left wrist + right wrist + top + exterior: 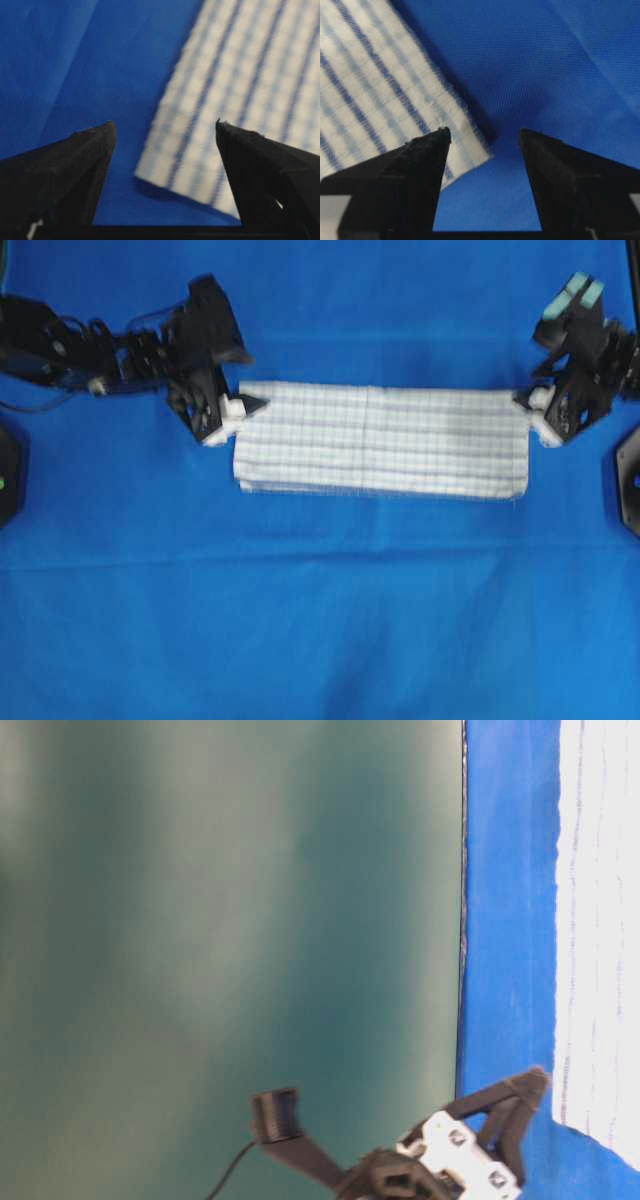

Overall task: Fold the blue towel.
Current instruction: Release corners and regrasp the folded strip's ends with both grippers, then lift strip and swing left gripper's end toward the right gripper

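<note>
towel [380, 440] flat — left gripper [165, 132], right gripper [485, 137] agape

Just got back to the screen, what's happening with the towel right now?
The blue-striped white towel lies flat on the blue sheet, apparently already folded into a long strip. The left gripper sits at its upper left corner and the right gripper at its upper right corner. Both are open, with a corner between or just ahead of the fingers in each wrist view. Neither has closed on the cloth.
</note>
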### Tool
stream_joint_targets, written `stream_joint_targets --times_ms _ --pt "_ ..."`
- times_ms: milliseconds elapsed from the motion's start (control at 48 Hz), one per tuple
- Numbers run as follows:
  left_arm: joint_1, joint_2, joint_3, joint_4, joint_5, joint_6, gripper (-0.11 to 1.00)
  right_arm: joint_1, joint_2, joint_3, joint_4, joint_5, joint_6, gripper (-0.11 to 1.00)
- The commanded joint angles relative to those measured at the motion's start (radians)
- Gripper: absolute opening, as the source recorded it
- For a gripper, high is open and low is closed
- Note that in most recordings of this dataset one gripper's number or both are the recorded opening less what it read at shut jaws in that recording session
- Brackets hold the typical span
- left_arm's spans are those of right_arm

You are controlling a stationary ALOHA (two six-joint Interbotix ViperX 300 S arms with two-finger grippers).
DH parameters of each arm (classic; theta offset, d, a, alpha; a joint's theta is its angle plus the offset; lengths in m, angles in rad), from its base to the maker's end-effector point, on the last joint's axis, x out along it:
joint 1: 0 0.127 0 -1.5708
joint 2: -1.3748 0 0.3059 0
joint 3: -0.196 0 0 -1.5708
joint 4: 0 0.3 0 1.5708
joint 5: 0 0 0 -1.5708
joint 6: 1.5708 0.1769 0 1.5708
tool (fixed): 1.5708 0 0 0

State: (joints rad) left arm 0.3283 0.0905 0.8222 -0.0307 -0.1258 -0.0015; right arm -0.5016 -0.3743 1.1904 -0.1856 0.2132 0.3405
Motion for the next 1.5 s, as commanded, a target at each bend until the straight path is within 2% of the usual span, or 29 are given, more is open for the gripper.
stream_joint_targets --times_ms 0,125,292,396,479,625,687,958,1104,1479 --pt "0.026 0.014 -0.018 0.003 -0.008 0.002 0.75 -0.012 0.058 -0.015 -0.009 -0.034 -0.002 0.61" --pt "0.034 0.046 -0.017 0.002 -0.003 0.002 0.75 -0.025 0.123 -0.020 -0.011 -0.046 -0.002 0.61" --pt "0.034 0.055 -0.017 0.002 0.021 0.002 0.70 -0.026 0.130 -0.021 -0.011 -0.051 -0.009 0.60" --pt "0.032 0.055 -0.020 0.003 0.044 0.002 0.61 -0.026 0.129 -0.021 -0.012 -0.052 -0.014 0.57" --pt "0.025 0.058 -0.025 0.003 0.071 0.002 0.46 -0.020 0.129 -0.021 -0.012 -0.052 -0.021 0.46" --pt "-0.003 0.061 -0.032 0.008 0.118 0.031 0.13 -0.015 0.129 -0.023 -0.012 -0.051 -0.035 0.06" --pt "-0.009 0.060 -0.034 0.008 0.120 0.049 0.03 -0.015 0.129 -0.025 -0.012 -0.051 -0.040 0.05" --pt "-0.009 0.044 -0.063 0.008 0.149 0.066 0.03 -0.015 0.121 -0.032 -0.009 -0.051 -0.040 0.05" --pt "-0.008 -0.003 -0.095 0.008 0.218 0.066 0.03 -0.015 0.072 -0.044 -0.009 -0.035 -0.038 0.05" --pt "-0.008 -0.196 -0.143 0.008 0.377 0.063 0.03 -0.015 -0.224 -0.110 -0.012 0.167 -0.046 0.05"
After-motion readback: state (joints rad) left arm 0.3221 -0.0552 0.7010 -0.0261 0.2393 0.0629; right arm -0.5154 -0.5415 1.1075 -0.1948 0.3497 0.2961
